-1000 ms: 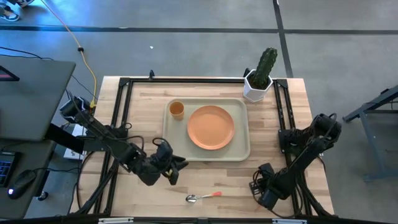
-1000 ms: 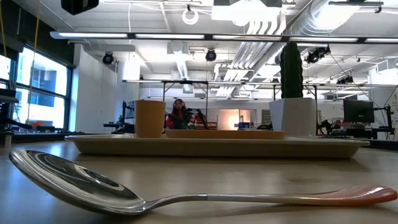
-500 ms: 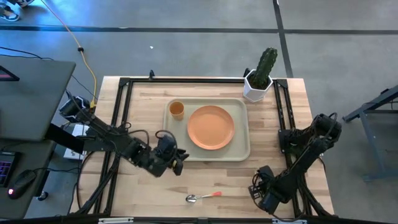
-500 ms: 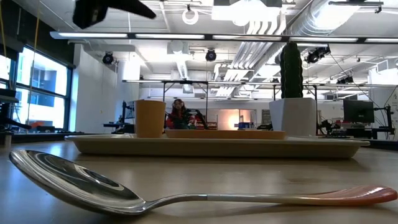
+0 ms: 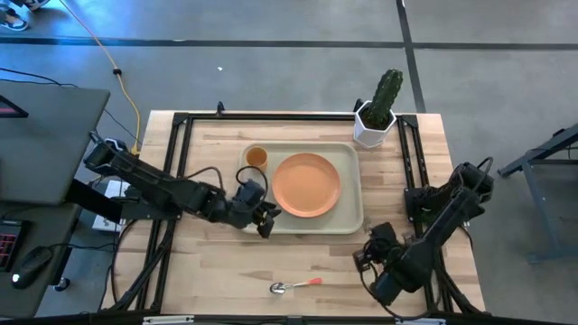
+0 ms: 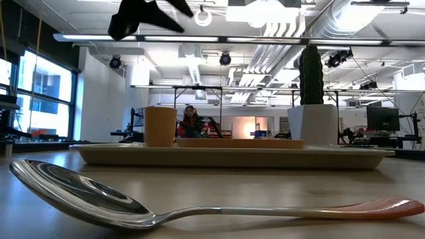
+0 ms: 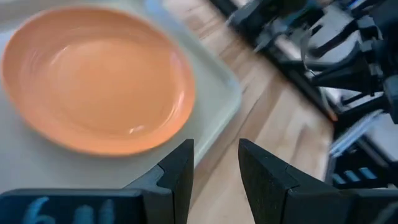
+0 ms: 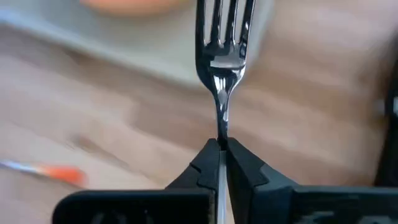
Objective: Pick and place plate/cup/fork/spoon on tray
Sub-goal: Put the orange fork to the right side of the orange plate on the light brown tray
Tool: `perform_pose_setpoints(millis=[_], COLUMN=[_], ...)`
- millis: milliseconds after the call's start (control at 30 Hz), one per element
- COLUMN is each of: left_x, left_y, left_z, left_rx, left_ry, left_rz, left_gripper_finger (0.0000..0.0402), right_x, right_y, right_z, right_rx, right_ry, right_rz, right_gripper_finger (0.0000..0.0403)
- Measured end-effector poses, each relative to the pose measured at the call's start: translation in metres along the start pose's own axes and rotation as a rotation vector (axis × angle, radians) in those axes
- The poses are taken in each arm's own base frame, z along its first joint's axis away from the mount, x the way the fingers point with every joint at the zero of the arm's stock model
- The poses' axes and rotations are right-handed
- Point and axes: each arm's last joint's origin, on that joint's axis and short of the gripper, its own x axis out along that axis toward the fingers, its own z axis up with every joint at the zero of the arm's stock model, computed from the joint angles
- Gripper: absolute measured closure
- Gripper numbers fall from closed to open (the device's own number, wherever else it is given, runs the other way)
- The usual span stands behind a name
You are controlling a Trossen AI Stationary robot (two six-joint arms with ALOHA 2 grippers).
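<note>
The right gripper (image 8: 222,149) pinches the fork (image 8: 222,43), tines pointing toward the tray (image 5: 350,194) ahead. The left gripper (image 7: 216,163), fingers slightly parted and apparently empty, hovers over the tray's near-left corner.

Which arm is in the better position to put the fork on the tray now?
The right one. The right gripper is already shut on the fork, tines pointing toward the tray. The left gripper holds nothing, fingers slightly apart, over the tray's near-left rim beside the plate.
</note>
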Motion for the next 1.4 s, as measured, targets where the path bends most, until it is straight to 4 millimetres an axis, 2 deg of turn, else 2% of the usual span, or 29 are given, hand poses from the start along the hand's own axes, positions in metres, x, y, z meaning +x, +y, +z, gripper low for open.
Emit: perform_pose_setpoints(millis=[100,267,367,467,600,800,900,1067,1200,1400], left_x=[-0.016,-0.052,-0.067,-0.073,-0.067,-0.054,-0.049,-0.043,-0.032,-0.011], left_y=[-0.005,-0.001,0.006,0.010,0.013,0.021,0.025,0.033,0.040,0.047], left_z=[0.014,0.042,0.057,0.070,0.080,0.086,0.093,0.101,0.108,0.123], left_rx=[0.032,0.134,0.177,0.188,0.239,0.354,0.424,0.489,0.503,0.473], left_ry=[-0.086,-0.227,-0.288,-0.350,-0.369,-0.348,-0.321,-0.250,-0.254,-0.339], left_rz=[-0.069,-0.121,-0.123,-0.126,-0.147,-0.097,-0.166,-0.284,-0.253,-0.226], left_gripper_finger=[0.0284,0.0284,0.0284,0.0284,0.0284,0.0284,0.0284,0.0284,0.0284,0.0284], right_x=[-0.025,-0.047,-0.049,-0.047,-0.035,-0.022,-0.018,-0.014,-0.010,0.007], right_y=[0.007,0.007,0.004,0.007,0.018,0.027,0.027,0.026,0.032,0.040], right_z=[0.023,0.072,0.100,0.122,0.145,0.173,0.182,0.188,0.187,0.191], right_rx=[0.014,0.023,-0.033,-0.113,-0.203,-0.211,-0.194,-0.124,-0.052,-0.005], right_ry=[-0.092,-0.247,-0.285,-0.298,-0.293,-0.299,-0.271,-0.242,-0.217,-0.208], right_rz=[0.062,0.228,0.215,0.202,0.177,0.165,0.149,0.149,0.194,0.240], right_gripper_finger=[0.0402,0.0402,0.0402,0.0402,0.0402,0.0403,0.0403,0.0403,0.0403,0.0403])
